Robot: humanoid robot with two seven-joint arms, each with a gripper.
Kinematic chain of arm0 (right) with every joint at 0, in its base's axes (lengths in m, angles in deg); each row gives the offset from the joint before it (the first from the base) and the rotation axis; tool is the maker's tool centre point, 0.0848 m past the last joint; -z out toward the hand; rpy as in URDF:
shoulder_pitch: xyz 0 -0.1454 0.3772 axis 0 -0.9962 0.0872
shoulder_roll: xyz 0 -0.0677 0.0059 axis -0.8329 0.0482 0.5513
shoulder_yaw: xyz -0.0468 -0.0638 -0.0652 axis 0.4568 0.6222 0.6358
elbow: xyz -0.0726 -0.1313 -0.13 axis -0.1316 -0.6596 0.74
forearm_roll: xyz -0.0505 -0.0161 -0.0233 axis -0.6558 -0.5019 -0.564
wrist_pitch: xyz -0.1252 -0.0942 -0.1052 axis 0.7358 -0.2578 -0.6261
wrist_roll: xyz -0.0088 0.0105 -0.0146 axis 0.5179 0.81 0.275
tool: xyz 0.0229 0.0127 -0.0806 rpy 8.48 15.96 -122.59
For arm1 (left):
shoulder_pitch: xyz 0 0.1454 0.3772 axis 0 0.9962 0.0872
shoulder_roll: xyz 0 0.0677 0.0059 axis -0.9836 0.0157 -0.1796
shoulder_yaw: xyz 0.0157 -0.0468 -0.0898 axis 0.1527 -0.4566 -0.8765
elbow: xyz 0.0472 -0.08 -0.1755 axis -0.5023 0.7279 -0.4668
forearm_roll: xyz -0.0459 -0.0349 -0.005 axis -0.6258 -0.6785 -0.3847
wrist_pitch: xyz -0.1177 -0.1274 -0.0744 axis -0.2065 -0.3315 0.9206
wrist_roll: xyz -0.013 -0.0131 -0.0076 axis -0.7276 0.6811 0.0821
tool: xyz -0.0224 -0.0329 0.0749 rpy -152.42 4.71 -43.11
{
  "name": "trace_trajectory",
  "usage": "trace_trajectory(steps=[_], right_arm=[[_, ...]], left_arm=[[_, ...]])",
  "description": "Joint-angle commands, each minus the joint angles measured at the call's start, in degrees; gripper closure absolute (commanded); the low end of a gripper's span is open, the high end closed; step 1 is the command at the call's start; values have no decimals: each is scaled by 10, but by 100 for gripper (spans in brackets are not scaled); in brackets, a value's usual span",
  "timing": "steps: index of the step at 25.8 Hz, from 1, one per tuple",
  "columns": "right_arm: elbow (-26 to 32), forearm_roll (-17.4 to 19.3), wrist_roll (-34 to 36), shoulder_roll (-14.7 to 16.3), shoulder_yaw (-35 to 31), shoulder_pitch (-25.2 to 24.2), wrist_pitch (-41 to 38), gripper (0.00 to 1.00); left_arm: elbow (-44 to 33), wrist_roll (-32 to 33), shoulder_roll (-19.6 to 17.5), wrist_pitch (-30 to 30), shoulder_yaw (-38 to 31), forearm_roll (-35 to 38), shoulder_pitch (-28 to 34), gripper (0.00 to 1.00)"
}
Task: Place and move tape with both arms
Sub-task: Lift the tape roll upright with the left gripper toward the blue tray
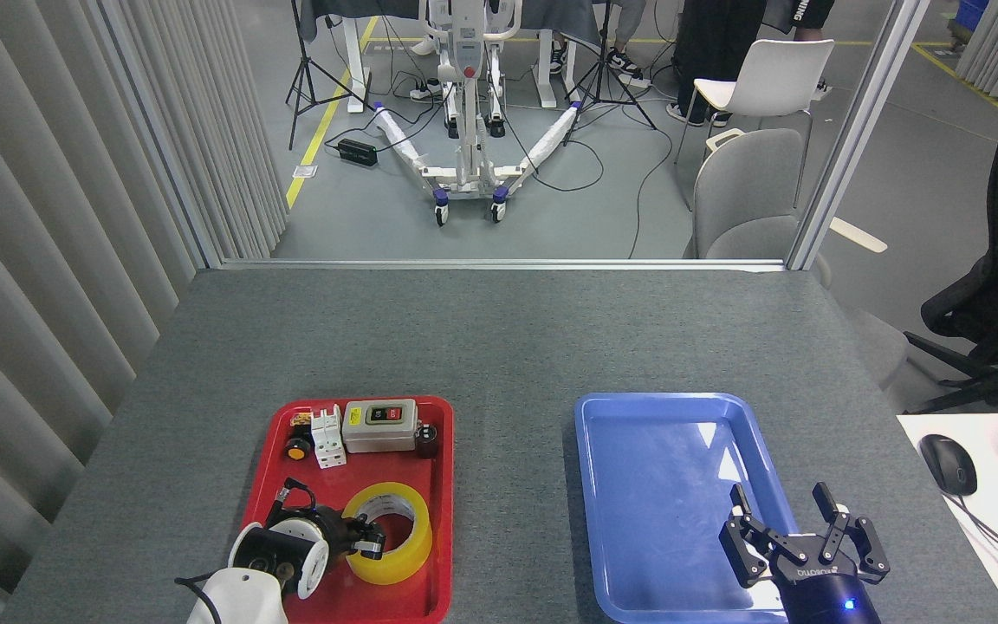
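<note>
The yellow tape [395, 533] lies flat in the near half of the red tray [441, 503], its white core facing up. My left gripper [362, 537] reaches in from the left and is shut on the roll's left wall, with one fingertip [371, 546] inside the core hole. The black right gripper [789, 513] hangs over the near right corner of the blue tray [664, 416]. Its fingers are spread open with nothing between them, and a blue light glows on its body.
Behind the tape, the red tray holds a grey switch box [379, 425], a white breaker [327, 438] and small round parts. The blue tray holds nothing. A white desk with a mouse [948, 464] stands at the right. Grey chairs stand past the table's far edge.
</note>
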Motion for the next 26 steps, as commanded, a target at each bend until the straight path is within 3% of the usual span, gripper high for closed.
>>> trace_trajectory(steps=[1,7,9,13,15,17,20,22,24,26], right_arm=[[0,0,1,-10,0,-1,1,0],[0,-1,3,-8,-1,2,2,0],[0,0,3,-5,-1,3,2,0],[18,2,4,7,6,-1,7,0],[35,5,4,34,17,-3,8,0],[38,45,4,73,42,1,8,0],[38,170,4,159,96,6,9,0],[38,231,4,199,120,13,10,0],[38,268,5,218,141,15,7,0],[38,279,5,227,168,22,4,0]], left_arm=[[0,-2,3,-26,-13,-44,3,97],[-46,-64,10,-196,-54,-295,14,100],[-83,-63,11,-205,-75,-355,27,100],[-127,-59,29,-189,-122,-553,47,100],[-130,-59,31,-177,-121,-603,48,100],[-129,-59,43,-165,-112,-615,56,100],[-129,-47,69,-145,-105,-619,78,100],[-129,-10,79,-117,-110,-642,87,100],[-126,38,79,-67,-115,-698,94,100],[-127,61,81,-34,-114,-729,104,100]])
